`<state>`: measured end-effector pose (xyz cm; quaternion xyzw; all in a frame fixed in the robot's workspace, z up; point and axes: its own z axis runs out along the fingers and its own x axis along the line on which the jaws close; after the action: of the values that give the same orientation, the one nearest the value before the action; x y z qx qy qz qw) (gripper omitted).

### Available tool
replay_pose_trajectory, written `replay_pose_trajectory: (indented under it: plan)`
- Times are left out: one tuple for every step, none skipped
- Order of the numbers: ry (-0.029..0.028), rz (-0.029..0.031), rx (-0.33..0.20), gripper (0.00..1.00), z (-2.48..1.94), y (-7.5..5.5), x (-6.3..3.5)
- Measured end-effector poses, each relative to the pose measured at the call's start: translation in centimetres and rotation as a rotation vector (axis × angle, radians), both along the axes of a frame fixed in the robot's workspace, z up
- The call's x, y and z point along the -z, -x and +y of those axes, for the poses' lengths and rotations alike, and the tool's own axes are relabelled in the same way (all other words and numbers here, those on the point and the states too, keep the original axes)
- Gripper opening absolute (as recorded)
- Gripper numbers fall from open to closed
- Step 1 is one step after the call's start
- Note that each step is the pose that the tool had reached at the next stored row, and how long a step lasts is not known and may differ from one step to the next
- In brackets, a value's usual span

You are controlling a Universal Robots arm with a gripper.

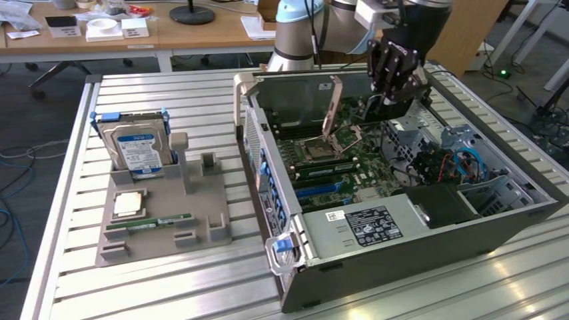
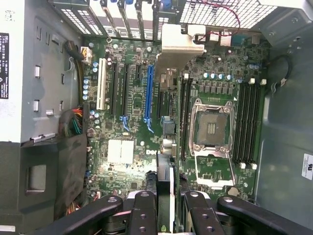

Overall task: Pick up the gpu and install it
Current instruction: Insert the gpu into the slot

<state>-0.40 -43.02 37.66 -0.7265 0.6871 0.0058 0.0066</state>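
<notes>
The gpu (image 2: pixel 166 172) is held edge-on in the gripper (image 2: pixel 167 198). The jaws are set to a narrow gap and bear against the card's two flat faces. The card is carried above the motherboard (image 2: pixel 132 117) of the open computer case (image 1: pixel 427 237) and is not seated in any slot.

With the exterior view read as a clock face, the gripper (image 1: pixel 394 93) hangs over the 12 o'clock part of the case interior, below the robot arm (image 1: pixel 302 27).

Contents of the case, as counted:
- one motherboard
- one open processor socket (image 2: pixel 211 128)
- one blue expansion slot (image 2: pixel 149 93)
- one white slot (image 2: pixel 101 90)

At 9 o'clock from the case, one grey holder tray (image 1: pixel 169 200) lies on the slatted desk (image 1: pixel 133 293), apart from the case.

Contents of the tray, as counted:
- one hard drive (image 1: pixel 133 143), upright in a slot at the tray's 11 o'clock
- one processor chip (image 1: pixel 129 203), flat at 9 o'clock
- one green memory stick (image 1: pixel 149 225), on its edge at 7 o'clock
</notes>
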Motion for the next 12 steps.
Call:
replay_pose_trajectory:
  plan:
    - [0.0002, 0.0001, 0.000, 0.27, 0.00, 0.00, 0.04]
    - [0.0002, 0.0001, 0.000, 0.27, 0.00, 0.00, 0.09]
    - [0.0002, 0.0001, 0.000, 0.27, 0.00, 0.00, 0.13]
    - [0.0003, 0.0001, 0.000, 0.27, 0.00, 0.00, 0.13]
    - [0.0004, 0.0001, 0.000, 0.27, 0.00, 0.00, 0.13]
    - [0.0003, 0.0001, 0.000, 0.27, 0.00, 0.00, 0.13]
    - [0.0003, 0.0001, 0.000, 0.27, 0.00, 0.00, 0.14]
    - [0.0003, 0.0001, 0.000, 0.27, 0.00, 0.01, 0.14]
    - [0.0003, 0.0001, 0.000, 0.27, 0.00, 0.07, 0.15]
    - [0.0003, 0.0001, 0.000, 0.27, 0.00, 0.14, 0.16]
    - [0.0003, 0.0000, 0.000, 0.27, 0.00, 0.22, 0.16]
    - [0.0002, 0.0000, 0.000, 0.27, 0.00, 0.33, 0.17]
